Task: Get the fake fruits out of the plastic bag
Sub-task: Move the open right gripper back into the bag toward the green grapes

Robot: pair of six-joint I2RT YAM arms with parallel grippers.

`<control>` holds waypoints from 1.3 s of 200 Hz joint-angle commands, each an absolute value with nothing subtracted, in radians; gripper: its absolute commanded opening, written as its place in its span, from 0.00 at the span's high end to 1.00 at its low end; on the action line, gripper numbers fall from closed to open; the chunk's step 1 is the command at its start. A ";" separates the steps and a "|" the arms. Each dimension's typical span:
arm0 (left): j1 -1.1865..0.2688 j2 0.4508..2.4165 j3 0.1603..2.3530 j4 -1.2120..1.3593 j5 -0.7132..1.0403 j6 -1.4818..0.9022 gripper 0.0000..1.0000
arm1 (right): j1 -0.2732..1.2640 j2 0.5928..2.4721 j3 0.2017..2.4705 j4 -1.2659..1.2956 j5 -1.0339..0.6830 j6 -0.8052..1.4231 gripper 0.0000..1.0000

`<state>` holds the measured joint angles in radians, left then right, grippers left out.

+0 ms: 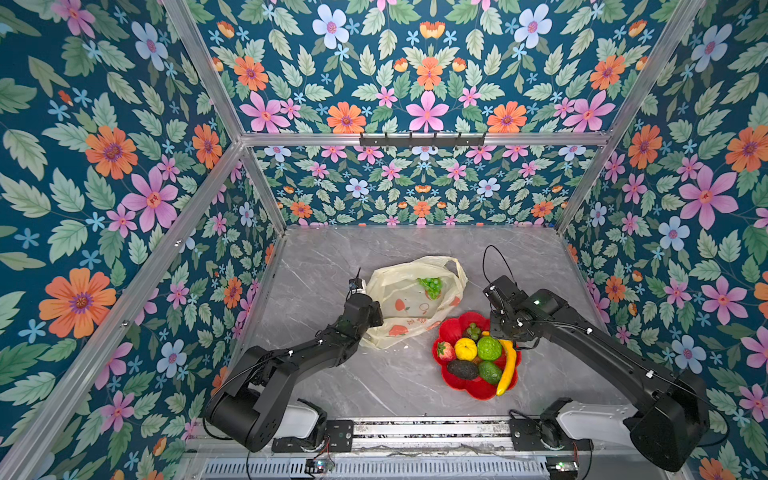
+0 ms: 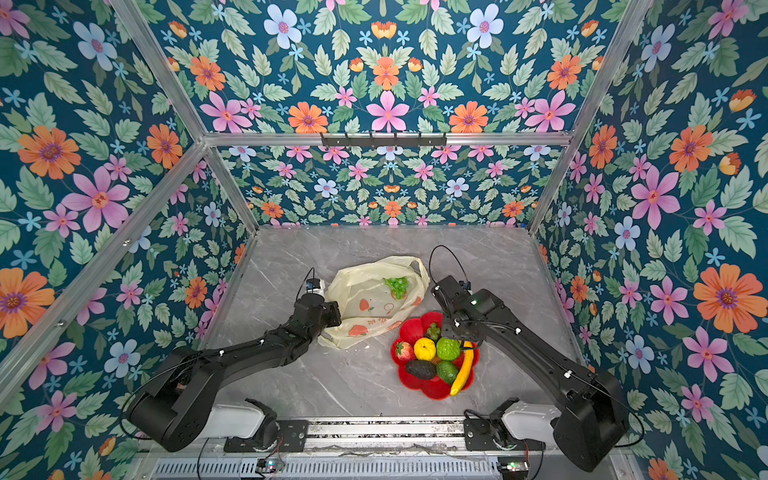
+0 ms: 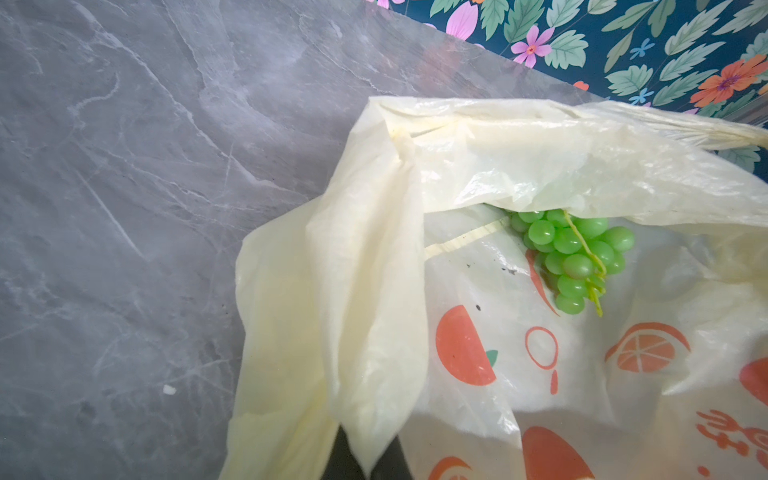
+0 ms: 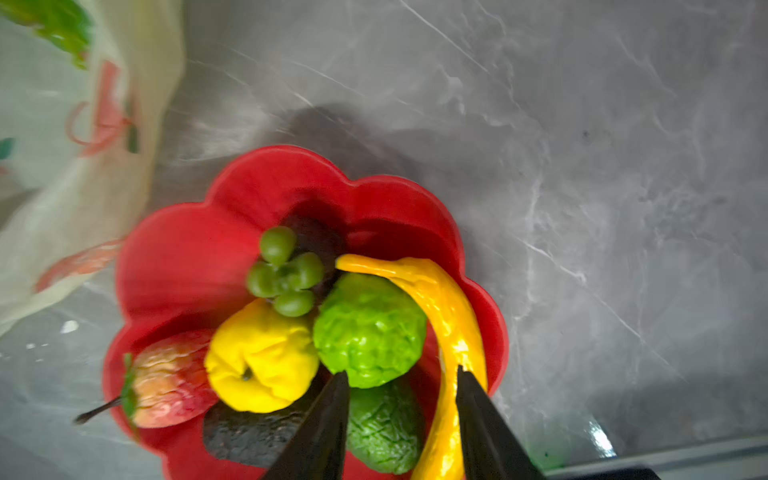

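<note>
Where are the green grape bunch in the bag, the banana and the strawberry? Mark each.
green grape bunch point(image 3: 575, 259), left wrist view, on a grape mid-bunch.
banana point(image 4: 453, 320), right wrist view, on its curved middle.
strawberry point(image 4: 170, 380), right wrist view, on its red body.

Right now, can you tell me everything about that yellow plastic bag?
The plastic bag is thin, crinkly and see-through pale yellow, with orange-red fruit pictures printed on it. It lies slumped on the grey marble-look table, mouth gaping, one loop handle curling at the far side. A green grape bunch sits inside, partly under a fold. The left jaws are shut on a fold of its edge. It lies right beside the red flower-shaped plate; whether they touch is unclear.
</note>
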<state>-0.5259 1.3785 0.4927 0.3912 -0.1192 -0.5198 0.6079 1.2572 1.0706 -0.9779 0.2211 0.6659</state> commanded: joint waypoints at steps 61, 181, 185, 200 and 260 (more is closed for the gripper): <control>-0.536 1.350 0.480 0.455 -0.088 -0.487 1.00 | 0.707 1.472 1.321 -0.707 0.177 0.515 0.55; -0.539 1.357 0.485 0.451 -0.070 -0.483 1.00 | 0.739 2.111 1.852 -0.849 0.291 0.364 0.69; -0.539 1.358 0.485 0.451 -0.067 -0.484 1.00 | 0.739 2.124 1.862 -0.853 0.297 0.363 0.70; -0.540 1.357 0.486 0.451 -0.067 -0.485 1.00 | 0.739 2.164 1.898 -0.869 0.312 0.357 0.71; -0.540 1.354 0.484 0.451 -0.064 -0.486 1.00 | 0.739 2.269 1.988 -0.912 0.390 0.349 0.74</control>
